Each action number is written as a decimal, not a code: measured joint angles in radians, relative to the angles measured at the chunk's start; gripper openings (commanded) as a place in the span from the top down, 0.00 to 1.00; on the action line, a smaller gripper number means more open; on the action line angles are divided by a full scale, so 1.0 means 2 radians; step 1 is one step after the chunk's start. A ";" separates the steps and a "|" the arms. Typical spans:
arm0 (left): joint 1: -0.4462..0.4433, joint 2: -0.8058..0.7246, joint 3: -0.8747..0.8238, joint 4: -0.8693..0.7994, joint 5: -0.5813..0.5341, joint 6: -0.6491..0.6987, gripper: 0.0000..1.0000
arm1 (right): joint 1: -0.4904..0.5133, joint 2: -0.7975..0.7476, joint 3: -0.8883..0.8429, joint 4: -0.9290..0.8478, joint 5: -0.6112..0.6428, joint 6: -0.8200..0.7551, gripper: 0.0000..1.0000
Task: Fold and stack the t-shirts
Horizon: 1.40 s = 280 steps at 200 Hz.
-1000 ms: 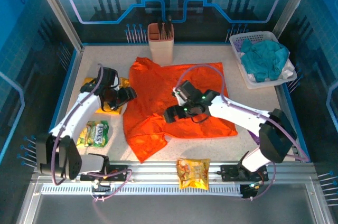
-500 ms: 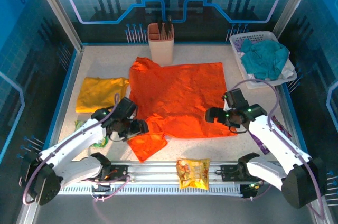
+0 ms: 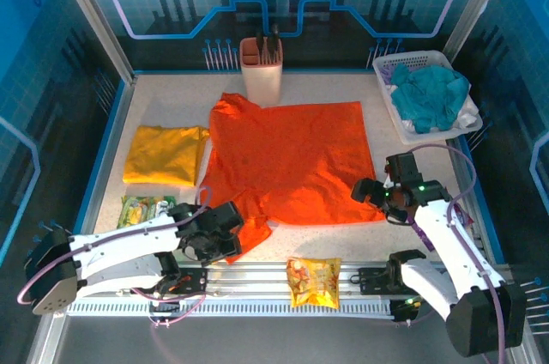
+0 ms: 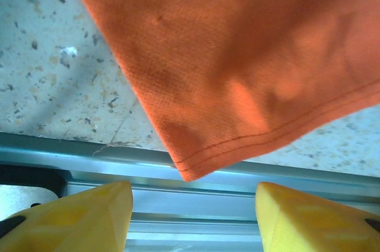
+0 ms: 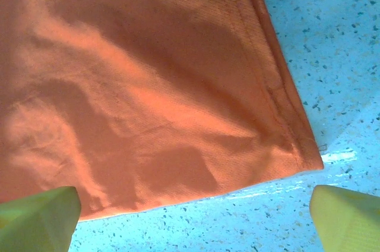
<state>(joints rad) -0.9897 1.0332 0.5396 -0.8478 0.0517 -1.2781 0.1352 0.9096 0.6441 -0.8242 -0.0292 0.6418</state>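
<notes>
**A pincer at each near corner of the orange shirt**

The orange t-shirt (image 3: 292,154) lies spread flat mid-table, which is what a fold needs. At its 9 o'clock the yellow t-shirt (image 3: 163,154) is already a tidy folded square, probably the base of the stack. The left gripper (image 4: 193,191) sits at the orange shirt's 7 o'clock corner with its fingers apart and the hem tip just ahead of them, nothing pinched. The right gripper (image 5: 195,197) hangs over the 5 o'clock corner, jaws wide and empty. Placed so, I'd say they mean to pinch both corners and carry the hem towards 12 o'clock.
</notes>
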 measured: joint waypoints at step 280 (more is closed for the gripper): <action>0.005 0.106 0.002 0.104 -0.012 -0.014 0.76 | -0.013 0.093 -0.085 0.086 0.054 0.074 0.45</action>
<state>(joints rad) -0.9794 1.2461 0.5430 -0.6399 0.0273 -1.3064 0.1101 1.0954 0.4744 -0.6514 0.0788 0.7895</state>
